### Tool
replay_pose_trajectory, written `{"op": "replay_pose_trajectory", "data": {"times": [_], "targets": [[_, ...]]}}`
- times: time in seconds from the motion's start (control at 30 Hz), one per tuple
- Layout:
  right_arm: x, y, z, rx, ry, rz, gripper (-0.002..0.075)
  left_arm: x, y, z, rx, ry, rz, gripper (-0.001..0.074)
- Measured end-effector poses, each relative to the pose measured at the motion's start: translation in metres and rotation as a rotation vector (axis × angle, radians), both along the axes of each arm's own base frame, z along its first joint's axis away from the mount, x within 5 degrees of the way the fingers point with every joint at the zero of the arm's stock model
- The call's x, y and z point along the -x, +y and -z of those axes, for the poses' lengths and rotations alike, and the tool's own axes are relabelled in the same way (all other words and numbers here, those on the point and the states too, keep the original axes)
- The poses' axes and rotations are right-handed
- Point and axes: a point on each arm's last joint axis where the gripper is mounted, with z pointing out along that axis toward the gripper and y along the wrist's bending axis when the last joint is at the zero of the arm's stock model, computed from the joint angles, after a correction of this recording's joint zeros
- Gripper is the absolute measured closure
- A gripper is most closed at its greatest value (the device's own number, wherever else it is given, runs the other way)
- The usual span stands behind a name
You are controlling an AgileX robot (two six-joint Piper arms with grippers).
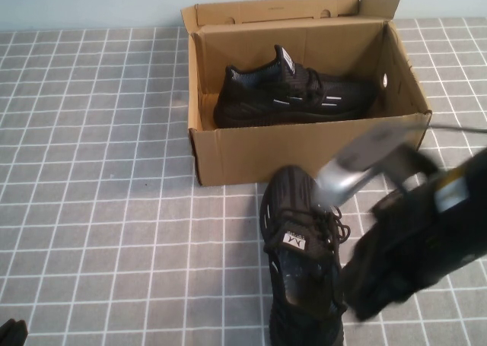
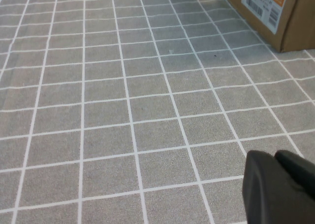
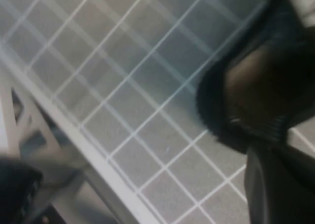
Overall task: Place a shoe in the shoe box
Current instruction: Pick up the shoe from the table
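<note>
One black knit shoe (image 1: pixel 293 95) lies on its side inside the open brown shoe box (image 1: pixel 251 152), toe to the left. Its look-alike shoe (image 1: pixel 300 239) stands on the table just in front of the box, toe toward the box. My right gripper (image 1: pixel 358 285) is blurred and sits right beside this shoe's heel on its right side. In the right wrist view the shoe's heel opening (image 3: pixel 256 86) is close above the right gripper (image 3: pixel 280 179). My left gripper (image 1: pixel 11 332) is parked at the near left corner, shut and empty, and also shows in its wrist view (image 2: pixel 275 157).
The box's flap lid (image 1: pixel 289 11) stands open at the back. A box corner with an orange label (image 2: pixel 275 12) shows in the left wrist view. The table's near edge (image 3: pixel 74 145) runs close behind the shoe's heel. Grey tiled cloth (image 1: pixel 99 171) lies left of the box.
</note>
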Motion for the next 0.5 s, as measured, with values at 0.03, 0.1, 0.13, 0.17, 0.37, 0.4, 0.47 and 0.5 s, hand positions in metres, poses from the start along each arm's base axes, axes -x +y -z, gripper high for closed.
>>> {"op": "replay_pose_trajectory", "data": {"times": [0.03, 0.1, 0.13, 0.17, 0.37, 0.4, 0.47, 0.5], "targets": [[0.003, 0.011, 0.002, 0.033, -0.002, -0.059, 0.0742, 0.000, 0.000, 0.000, 0.000, 0.000, 0.000, 0.0736], [0.008, 0.028, 0.005, 0.095, -0.028, -0.157, 0.0742, 0.000, 0.000, 0.000, 0.000, 0.000, 0.000, 0.0736], [0.010, 0.035, 0.007, 0.123, -0.044, -0.199, 0.0742, 0.000, 0.000, 0.000, 0.000, 0.000, 0.000, 0.0736], [0.011, 0.040, 0.008, 0.140, -0.057, -0.226, 0.0741, 0.000, 0.000, 0.000, 0.000, 0.000, 0.000, 0.0736], [0.010, 0.058, 0.010, 0.176, -0.165, -0.395, 0.0611, 0.000, 0.000, 0.000, 0.000, 0.000, 0.000, 0.0736], [0.007, 0.059, 0.010, 0.176, -0.195, -0.414, 0.0559, 0.000, 0.000, 0.000, 0.000, 0.000, 0.000, 0.0736], [0.003, 0.061, 0.010, 0.182, -0.257, -0.436, 0.0454, 0.000, 0.000, 0.000, 0.000, 0.000, 0.000, 0.0736], [-0.001, 0.062, 0.011, 0.186, -0.289, -0.437, 0.0399, 0.000, 0.000, 0.000, 0.000, 0.000, 0.000, 0.0736]]}}
